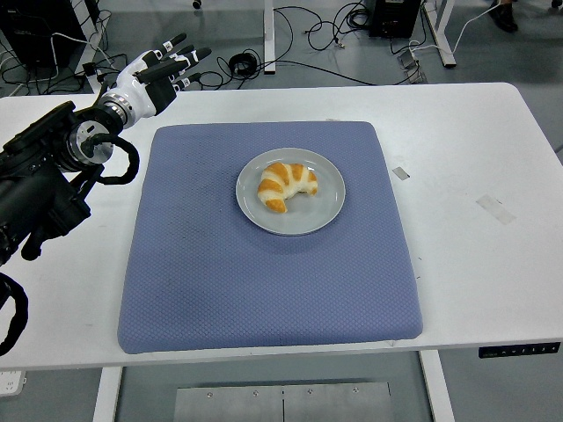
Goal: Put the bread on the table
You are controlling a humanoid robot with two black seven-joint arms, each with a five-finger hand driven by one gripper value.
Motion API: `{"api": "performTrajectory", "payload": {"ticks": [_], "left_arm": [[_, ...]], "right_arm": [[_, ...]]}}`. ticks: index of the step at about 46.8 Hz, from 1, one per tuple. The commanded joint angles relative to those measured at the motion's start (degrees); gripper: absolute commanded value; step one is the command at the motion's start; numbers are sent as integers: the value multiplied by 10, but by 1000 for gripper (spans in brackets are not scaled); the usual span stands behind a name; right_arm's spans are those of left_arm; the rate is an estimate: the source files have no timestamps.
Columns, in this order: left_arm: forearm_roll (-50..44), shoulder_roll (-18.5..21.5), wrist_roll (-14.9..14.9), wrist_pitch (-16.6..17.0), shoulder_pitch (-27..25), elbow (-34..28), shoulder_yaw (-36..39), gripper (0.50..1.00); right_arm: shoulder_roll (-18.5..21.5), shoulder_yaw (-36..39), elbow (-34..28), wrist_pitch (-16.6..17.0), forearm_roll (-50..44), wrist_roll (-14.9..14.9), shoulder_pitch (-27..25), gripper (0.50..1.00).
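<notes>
1. The left arm (pixel 44 171) is black and bulky, with round joint housings.
2. A black cable loops beside its forearm.
3. The left hand (pixel 158 75) has a white palm shell, a silver wrist ring and black fingers.

Bread (pixel 286 185) on plate (pixel 327 209), plate on mat (pixel 220 281), mat on table (pixel 475 255); left hand (pixel 163 69) behind mat's far-left corner.

grey floor (pixel 220 26), black cables (pixel 308 22); table legs (pixel 270 35)

Left hand (pixel 160 72) raised, fingers seemingly extended.
</notes>
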Motion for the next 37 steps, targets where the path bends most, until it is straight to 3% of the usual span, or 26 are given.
{"api": "performTrajectory", "payload": {"ticks": [1, 28, 37], "left_arm": [[0, 0, 0, 0, 0, 0, 2, 980], [-2, 1, 2, 6, -3, -1, 0, 980], [-3, -15, 1, 4, 2, -8, 1, 980]], "right_arm": [[0, -1, 0, 0, 0, 1, 0, 1000], [0, 0, 0, 0, 0, 0, 0, 1000], [0, 0, 0, 0, 0, 0, 0, 1000]]}}
